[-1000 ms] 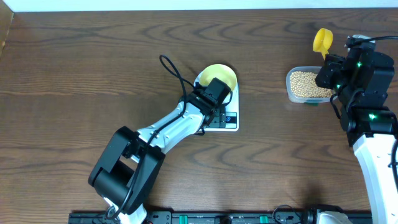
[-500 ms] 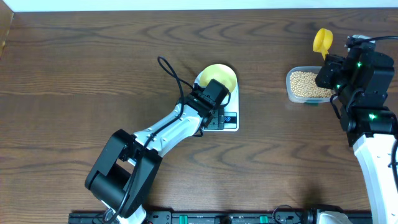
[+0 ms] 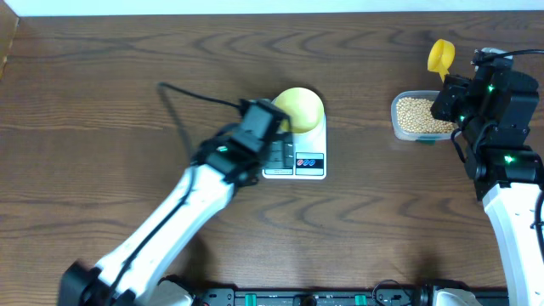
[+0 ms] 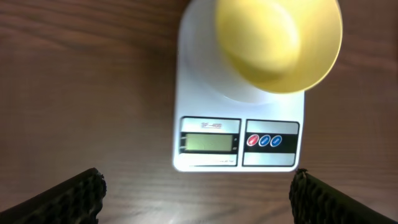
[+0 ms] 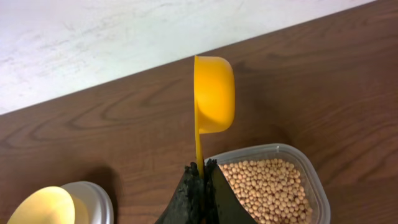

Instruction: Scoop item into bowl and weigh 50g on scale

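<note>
The pale yellow bowl (image 3: 299, 108) stands on the white scale (image 3: 306, 163), with nothing showing inside it. In the left wrist view the bowl (image 4: 280, 40) is at the top, above the scale's display (image 4: 209, 142). My left gripper (image 3: 263, 136) hangs open just left of the scale; its fingertips (image 4: 81, 193) stand far apart with nothing between them. My right gripper (image 5: 200, 171) is shut on the handle of a yellow scoop (image 5: 214, 93), which stands upright beside the clear tub (image 5: 314, 180). The tub holds the tan beans (image 5: 267, 186), also visible from overhead (image 3: 416, 115).
The table's far edge meets a white wall (image 5: 124, 37) just behind the scoop. The tub (image 3: 398, 127) sits right of the scale, with dark wood between them. My left arm (image 3: 170, 221) stretches from the front left toward the scale.
My left arm has risen beside the bowl, which stays on the scale. The right arm and scoop have not moved.
</note>
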